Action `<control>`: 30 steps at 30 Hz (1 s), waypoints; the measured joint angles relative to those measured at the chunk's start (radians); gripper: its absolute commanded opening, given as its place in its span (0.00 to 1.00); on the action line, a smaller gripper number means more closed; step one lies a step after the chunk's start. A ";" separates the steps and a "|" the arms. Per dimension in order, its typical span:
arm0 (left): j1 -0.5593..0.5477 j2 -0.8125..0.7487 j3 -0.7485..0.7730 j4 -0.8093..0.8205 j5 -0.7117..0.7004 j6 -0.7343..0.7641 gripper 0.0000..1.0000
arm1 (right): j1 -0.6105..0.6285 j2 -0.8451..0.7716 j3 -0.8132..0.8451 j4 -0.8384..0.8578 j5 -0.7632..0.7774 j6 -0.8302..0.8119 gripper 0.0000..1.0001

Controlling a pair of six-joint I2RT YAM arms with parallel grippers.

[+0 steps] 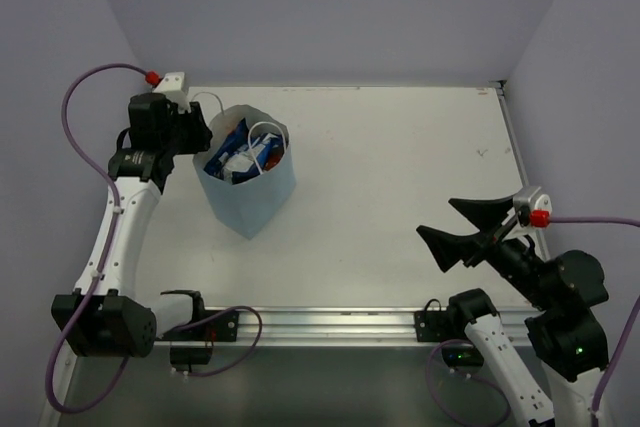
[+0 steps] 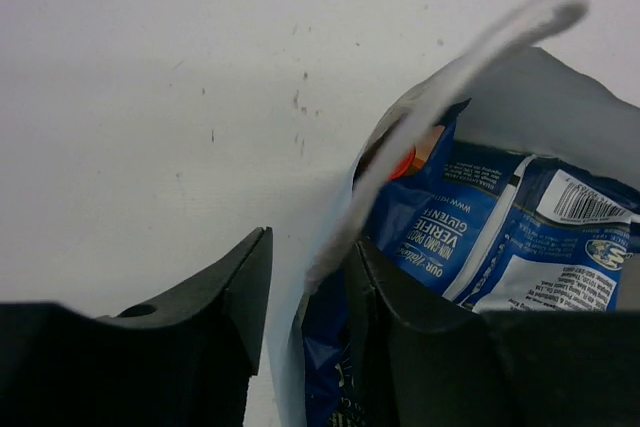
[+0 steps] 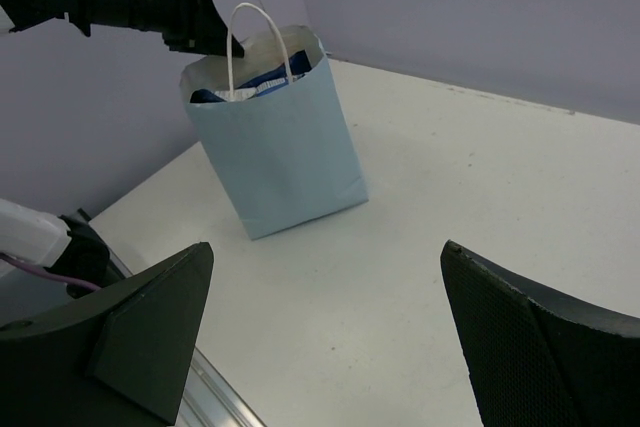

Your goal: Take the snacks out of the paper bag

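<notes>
At the far left of the white table (image 1: 400,167), seen from above, the left arm (image 1: 125,217) is bending forward, with its left gripper (image 1: 200,137) hanging over the rim of the paper bag (image 1: 255,197). The right gripper (image 1: 436,219) is hovering near its own base, jaws spread wide. Lilac walls (image 1: 330,7) are boxing the table in.

Through the left wrist camera, the fingers (image 2: 240,297) are straddling the bag's wall (apart, a gap showing, nothing pinched), one of them beside the snacks (image 2: 480,237).

From the right wrist, the bag is standing upright, long axis vertical, its mouth and white handles (image 3: 245,37) pointing up.
</notes>
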 measured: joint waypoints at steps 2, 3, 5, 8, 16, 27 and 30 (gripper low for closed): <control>0.000 0.001 -0.025 0.035 0.027 0.010 0.29 | 0.000 0.000 0.000 0.005 -0.003 0.000 0.99; 0.000 0.002 -0.035 0.047 0.042 0.014 0.18 | 0.000 0.000 0.000 0.005 -0.005 -0.001 0.99; 0.000 0.005 -0.048 0.063 0.061 0.026 0.08 | 0.000 0.002 0.000 0.006 -0.014 -0.002 0.99; 0.000 0.008 -0.050 0.071 0.083 0.046 0.00 | 0.000 0.007 0.000 0.019 -0.039 -0.008 0.99; -0.005 0.008 -0.014 0.048 0.154 0.100 0.00 | 0.001 0.185 0.055 0.072 -0.113 -0.007 0.99; -0.235 0.030 0.058 0.065 0.037 0.206 0.00 | 0.328 0.711 0.319 0.154 0.061 0.025 0.99; -0.272 0.026 0.044 0.077 0.001 0.204 0.00 | 0.455 0.877 0.476 0.164 0.174 0.024 0.99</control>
